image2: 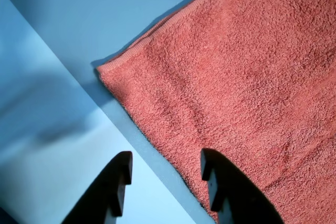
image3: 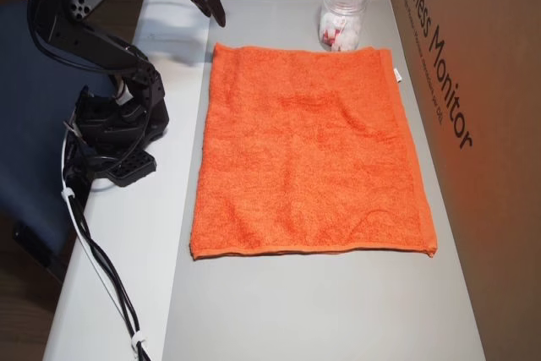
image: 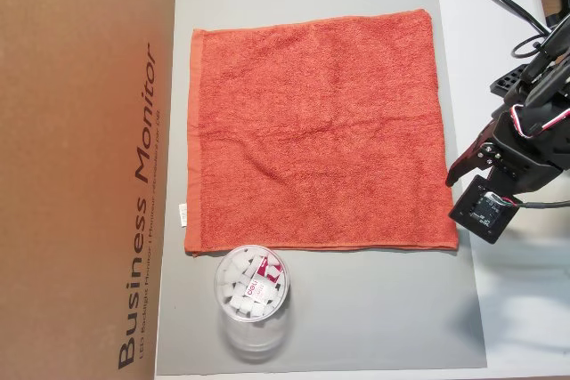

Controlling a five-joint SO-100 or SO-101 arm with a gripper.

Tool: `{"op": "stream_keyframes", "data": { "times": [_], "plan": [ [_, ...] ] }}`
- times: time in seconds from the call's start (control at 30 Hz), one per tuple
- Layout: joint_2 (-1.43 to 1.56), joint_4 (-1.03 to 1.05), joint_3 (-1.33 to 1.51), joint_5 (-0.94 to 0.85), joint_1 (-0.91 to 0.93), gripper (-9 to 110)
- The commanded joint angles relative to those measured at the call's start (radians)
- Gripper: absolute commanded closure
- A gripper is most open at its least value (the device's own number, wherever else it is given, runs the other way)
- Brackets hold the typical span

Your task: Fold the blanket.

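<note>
Blanket (image: pixel 316 131) flat and folded in half on the grey surface (image: pixel 374 309).
The gripper (image2: pixel 165 174) hovers over 1 blanket corner, its 2 fingers (image2: pixel 223 182) spread with nothing between them; a clear cup (image: pixel 252 298) stands just beside the blanket's edge.

Cup (image: pixel 252 295) and box (image: pixel 80 166) crowd the blanket (image: pixel 316 131).

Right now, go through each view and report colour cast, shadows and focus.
Wrist view: strong blue cast, so the grey mat reads blue and the blanket pinkish; the open gripper shows as dark, soft-edged silhouettes. An overhead view: even light, the blanket red-orange, the clear cup sharp. Another overhead view: warmer, the blanket bright orange, with faint shadows only.
</note>
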Motion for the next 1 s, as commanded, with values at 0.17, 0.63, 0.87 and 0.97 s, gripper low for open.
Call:
{"op": "stream_keyframes", "data": {
  "times": [0.17,0.63,0.87,0.97],
  "plan": [
    [0.017,-0.009,-0.035,0.006,-0.031,78],
    [-0.046,-0.167,0.052,0.006,-0.17,73],
    [-0.146,-0.235,0.066,0.002,-0.193,73],
    [-0.187,-0.236,0.058,-0.003,-0.199,73]
  ]
}}
